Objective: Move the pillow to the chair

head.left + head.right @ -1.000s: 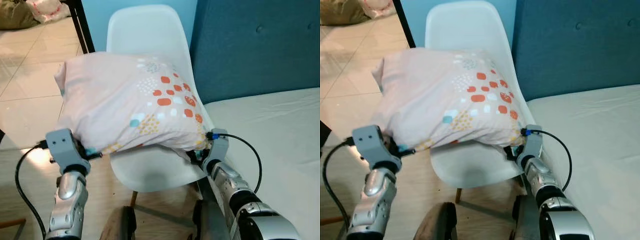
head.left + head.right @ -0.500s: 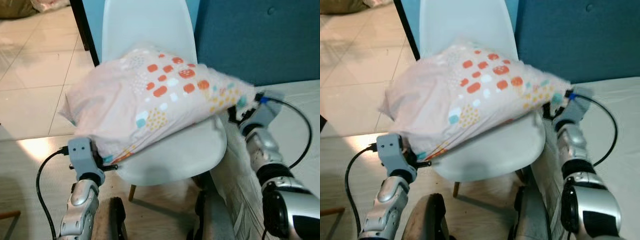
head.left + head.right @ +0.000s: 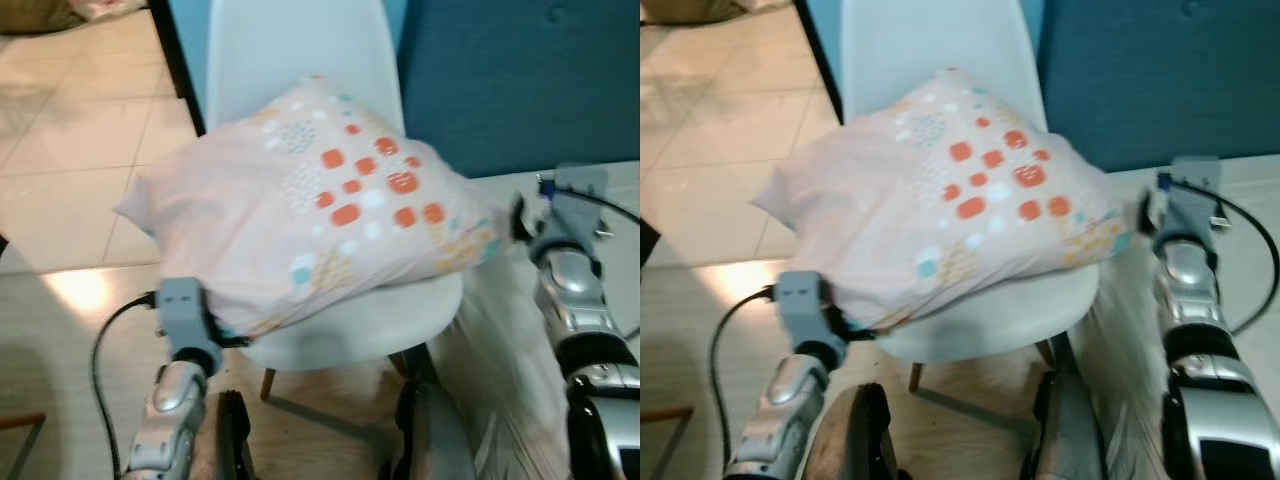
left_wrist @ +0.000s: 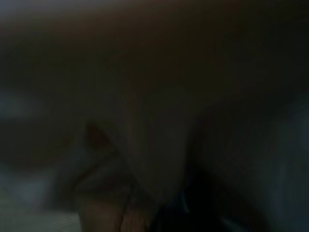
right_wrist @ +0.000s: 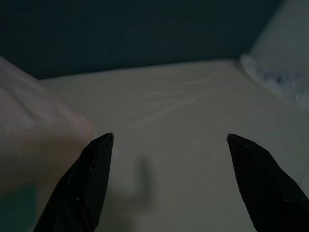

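Pink patterned pillow [image 3: 310, 215] lying across white chair [image 3: 290, 60] seat, overhanging both sides. Left pincer [image 3: 225, 335] tucked under the pillow's near corner, probably pinching fabric, though too dark to confirm. Right pincer [image 5: 166, 181] spread wide, holding nothing, beside pillow's far end above bed [image 5: 193, 111].

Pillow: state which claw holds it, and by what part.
The right claw is open, clear of the pillow. The left claw sits under its near left corner; whether it grips cannot be told.
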Controlling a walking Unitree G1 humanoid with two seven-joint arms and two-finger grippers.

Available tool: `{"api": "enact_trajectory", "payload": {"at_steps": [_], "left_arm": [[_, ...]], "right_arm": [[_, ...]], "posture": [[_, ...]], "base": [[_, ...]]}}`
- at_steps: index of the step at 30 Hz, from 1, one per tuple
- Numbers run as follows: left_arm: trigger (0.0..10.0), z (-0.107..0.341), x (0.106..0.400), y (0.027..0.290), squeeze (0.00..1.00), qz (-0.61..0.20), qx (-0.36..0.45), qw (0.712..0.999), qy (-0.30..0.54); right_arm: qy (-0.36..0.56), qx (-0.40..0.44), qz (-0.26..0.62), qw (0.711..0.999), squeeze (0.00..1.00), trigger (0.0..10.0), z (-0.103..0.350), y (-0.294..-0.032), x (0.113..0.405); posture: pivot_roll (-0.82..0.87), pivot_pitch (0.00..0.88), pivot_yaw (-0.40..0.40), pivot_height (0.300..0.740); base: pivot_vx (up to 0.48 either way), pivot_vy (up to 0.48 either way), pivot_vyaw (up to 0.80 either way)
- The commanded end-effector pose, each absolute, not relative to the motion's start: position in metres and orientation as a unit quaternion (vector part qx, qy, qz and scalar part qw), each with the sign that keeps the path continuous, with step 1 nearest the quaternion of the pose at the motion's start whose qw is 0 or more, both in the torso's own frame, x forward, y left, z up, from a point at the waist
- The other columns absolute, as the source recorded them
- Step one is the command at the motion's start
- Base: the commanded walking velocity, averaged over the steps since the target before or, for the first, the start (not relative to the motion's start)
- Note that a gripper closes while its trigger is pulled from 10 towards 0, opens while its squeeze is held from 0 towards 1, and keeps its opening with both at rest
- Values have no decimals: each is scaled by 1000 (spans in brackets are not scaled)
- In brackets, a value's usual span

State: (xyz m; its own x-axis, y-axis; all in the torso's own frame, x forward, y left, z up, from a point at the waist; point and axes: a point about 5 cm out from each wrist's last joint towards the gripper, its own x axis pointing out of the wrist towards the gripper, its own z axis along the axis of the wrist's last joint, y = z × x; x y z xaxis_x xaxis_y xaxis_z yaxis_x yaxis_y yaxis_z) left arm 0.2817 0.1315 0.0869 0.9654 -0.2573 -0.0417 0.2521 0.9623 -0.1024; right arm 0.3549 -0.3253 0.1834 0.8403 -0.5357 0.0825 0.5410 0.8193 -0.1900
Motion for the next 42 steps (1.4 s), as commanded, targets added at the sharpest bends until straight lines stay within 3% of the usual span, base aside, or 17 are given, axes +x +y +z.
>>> {"api": "enact_trajectory", "payload": {"at_steps": [1, 4, 6, 14, 19, 20, 23, 24, 28, 29, 30, 31, 33, 34, 35, 36, 42], "left_arm": [[0, 85, 280, 122, 0, -165, -33, 985, 35], [0, 83, 279, 122, 0, -173, -21, 984, 40], [0, 80, 279, 124, 0, -180, -1, 982, 52], [0, 65, 275, 140, 0, -185, 71, 975, 98], [0, 63, 273, 143, 0, -183, 80, 974, 103], [0, 65, 274, 142, 0, -179, 80, 976, 97], [0, 67, 275, 141, 0, -173, 79, 978, 88], [863, 72, 277, 142, 0, -163, 72, 981, 77], [1765, 85, 282, 145, 0, -142, 47, 988, 49], [3765, 94, 284, 148, 0, -128, 24, 991, 32], [3765, 94, 284, 148, 0, -128, 24, 991, 32], [7882, 104, 287, 153, 0, -110, 8, 994, 11], [10000, 118, 291, 164, 0, -77, -10, 997, -18], [10000, 124, 293, 175, 86, -42, -4, 999, -30], [10000, 128, 295, 182, 86, -18, 1, 999, -37], [10000, 131, 296, 190, 1000, 9, 6, 999, -42], [10000, 140, 298, 217, 1000, 91, 37, 994, -52]], "right_arm": [[-53, -60, -240, 968, 0, 10000, 192, -315, 361], [-85, -9, -174, 981, 0, 10000, 198, -298, 368], [-148, 54, -19, 987, 0, 10000, 210, -253, 377], [-191, 157, 238, 939, 0, 10000, 229, -167, 369], [-129, 90, 263, 952, 0, 10000, 211, -143, 376], [-60, 31, 194, 979, 0, 10000, 187, -145, 388], [-18, 8, 137, 990, 0, 10000, 173, -152, 391], [11, -7, 107, 994, 0, 10000, 163, -156, 391], [55, -29, 77, 995, 0, 10000, 147, -160, 389], [71, -38, 72, 994, 0, 10000, 141, -161, 387], [71, -38, 72, 994, 0, 10000, 141, -161, 387], [85, -42, 66, 993, 0, 10000, 136, -162, 384], [100, -47, 58, 992, 0, 10000, 129, -164, 382], [103, -44, 57, 992, 0, 10000, 127, -164, 382], [103, -42, 57, 992, 0, 10000, 125, -164, 382], [102, -40, 58, 992, 0, 10000, 125, -163, 382], [99, -42, 57, 993, 0, 10000, 124, -159, 383]], "posture": [[4, 207, 22, 465], [1, 203, 22, 465], [3, 200, 22, 465], [20, 194, 13, 465], [20, 195, 10, 465], [19, 196, 6, 465], [23, 194, 2, 465], [23, 194, 2, 465], [29, 190, -4, 465], [29, 190, -4, 465], [29, 190, -4, 465], [29, 190, -4, 465], [45, 183, -9, 465], [45, 183, -10, 465], [45, 183, -10, 465], [48, 178, -10, 465], [46, 174, -11, 465]], "base": [[0, 0, 0], [0, 0, 0], [0, 0, 0], [0, 0, 0], [0, 0, 0], [0, 0, 0], [0, 0, 0], [0, 0, 0], [0, 0, 0], [0, 0, 0], [0, 0, 0], [0, 0, 0], [0, 0, 0], [0, 0, 0], [0, 0, 0], [0, 0, 0], [0, 0, 0]]}}
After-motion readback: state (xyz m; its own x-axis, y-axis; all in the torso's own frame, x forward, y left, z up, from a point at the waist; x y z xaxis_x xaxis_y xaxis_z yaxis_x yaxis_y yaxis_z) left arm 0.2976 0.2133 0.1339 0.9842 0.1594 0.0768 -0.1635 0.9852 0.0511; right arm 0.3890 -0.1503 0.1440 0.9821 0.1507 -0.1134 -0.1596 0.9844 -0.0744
